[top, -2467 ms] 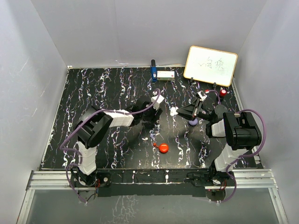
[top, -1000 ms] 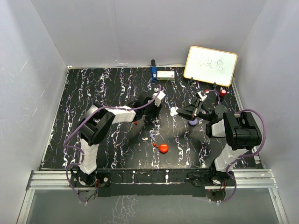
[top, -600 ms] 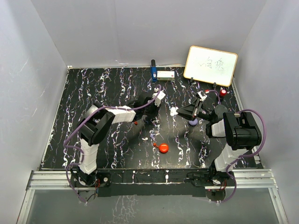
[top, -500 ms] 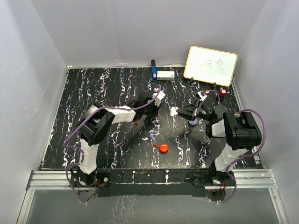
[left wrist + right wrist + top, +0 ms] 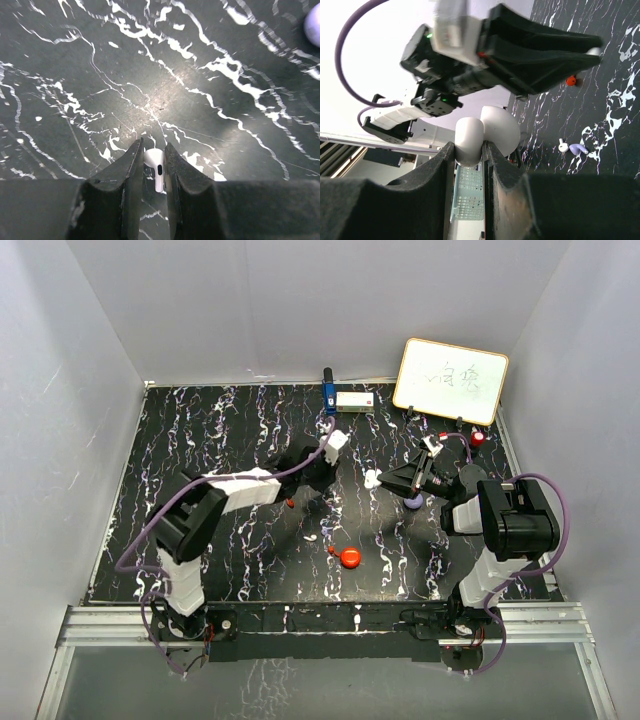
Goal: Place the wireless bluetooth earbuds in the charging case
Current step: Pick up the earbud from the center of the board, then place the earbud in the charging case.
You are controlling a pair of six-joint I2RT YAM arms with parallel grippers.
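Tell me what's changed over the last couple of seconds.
The left tool closed on the small white plastic earbud, and its arm appears to have lifted slightly. The right tool kept holding the round white charging case. The round red pod and the tiny red earbud beside it did not move.

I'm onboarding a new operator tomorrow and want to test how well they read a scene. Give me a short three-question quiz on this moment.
1. True or false: the left gripper is shut on a white earbud.
2. What does the right gripper hold? A) a red pod B) a white charging case C) nothing
3. Fill in: the round pod lying loose nearest the front edge of the table is ___ in colour.

Key: 1 true; 2 B; 3 red.
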